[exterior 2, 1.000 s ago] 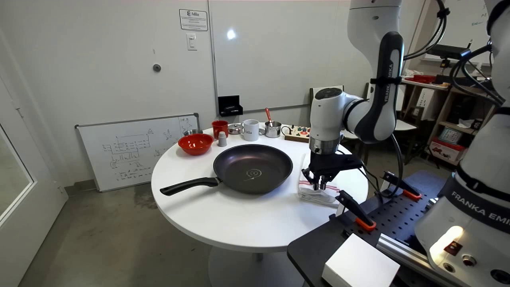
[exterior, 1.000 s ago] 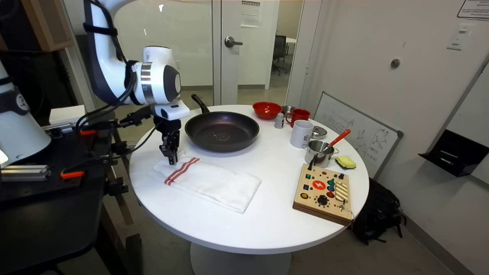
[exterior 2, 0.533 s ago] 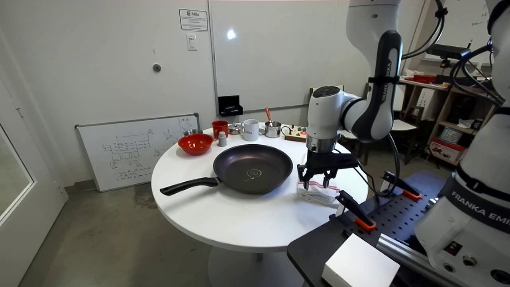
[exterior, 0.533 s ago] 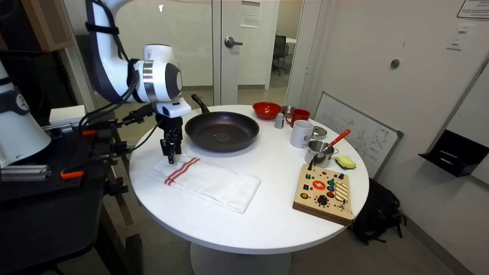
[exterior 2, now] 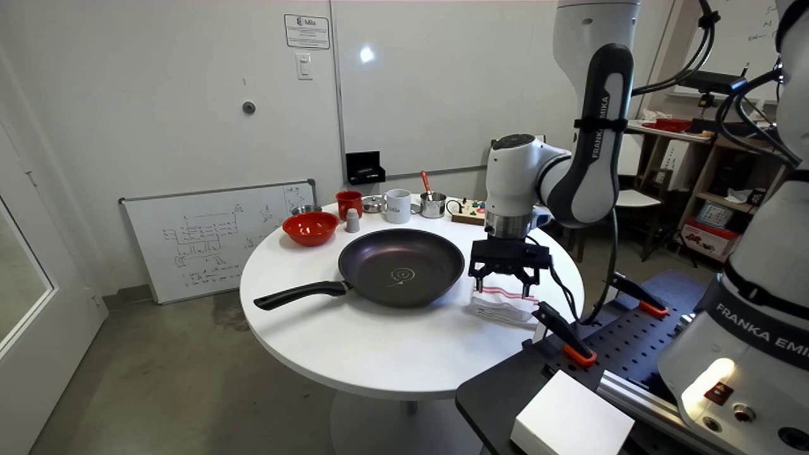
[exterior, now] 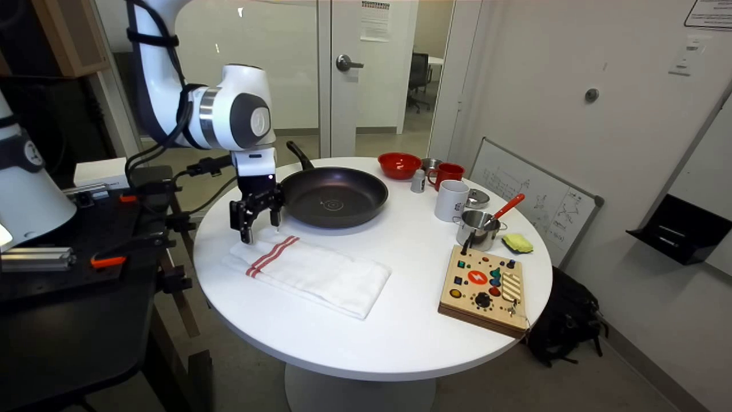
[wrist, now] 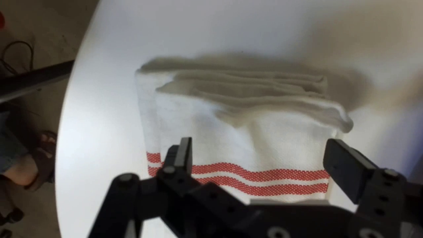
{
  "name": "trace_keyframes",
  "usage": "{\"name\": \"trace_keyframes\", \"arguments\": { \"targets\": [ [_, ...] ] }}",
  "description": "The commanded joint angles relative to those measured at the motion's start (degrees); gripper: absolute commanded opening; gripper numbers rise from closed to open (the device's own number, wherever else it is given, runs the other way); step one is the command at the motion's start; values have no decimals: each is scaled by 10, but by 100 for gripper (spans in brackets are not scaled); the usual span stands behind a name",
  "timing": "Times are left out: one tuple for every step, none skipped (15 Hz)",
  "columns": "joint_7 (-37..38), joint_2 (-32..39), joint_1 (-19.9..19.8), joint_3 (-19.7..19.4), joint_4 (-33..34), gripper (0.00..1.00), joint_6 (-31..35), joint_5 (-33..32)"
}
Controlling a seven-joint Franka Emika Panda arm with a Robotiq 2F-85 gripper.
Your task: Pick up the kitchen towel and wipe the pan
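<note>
The kitchen towel, white with red stripes, lies folded flat on the round table. In the wrist view, the far edge of the towel shows stacked folds and one raised, rumpled corner. My gripper hangs low over its striped end, fingers spread wide apart with nothing between them. In the wrist view the gripper straddles most of the cloth's width; whether a fingertip touches it I cannot tell. The black pan sits beside the towel, its handle pointing away from it. Its inside looks bare.
Across the table stand a red bowl, a red mug, a white mug and a steel pot with a red-handled utensil. A yellow sponge and a wooden board lie near the table's edge.
The fingers have gone from nearly together to wide apart. My wrist has turned, and the gripper has risen slightly above the towel. Towel and pan have stayed in place.
</note>
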Motion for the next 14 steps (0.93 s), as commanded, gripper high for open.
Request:
{"name": "trace_keyframes", "arguments": {
  "targets": [
    [54, -21, 1, 9, -17, 100, -33, 62],
    [58, -17, -1, 14, -17, 100, -43, 78],
    [59, -15, -2, 20, -17, 100, -52, 92],
    [57, -12, -5, 28, -17, 100, -64, 108],
    [55, -10, -8, 34, -18, 100, -72, 121],
    [50, -10, -12, 42, -19, 100, -77, 135],
    [49, -11, -13, 47, -20, 100, -82, 146],
    [46, -11, -18, 53, -21, 100, -80, 155],
    [41, -10, -28, 62, -23, 100, -77, 168],
    [40, -8, -38, 74, -24, 100, -77, 187],
    [35, -6, -50, 85, -26, 100, -75, 202],
    [37, -6, -57, 93, -26, 100, -76, 213],
    [39, -5, -65, 101, -27, 100, -78, 225],
    [37, -3, -77, 111, -28, 100, -78, 236]
  ]
}}
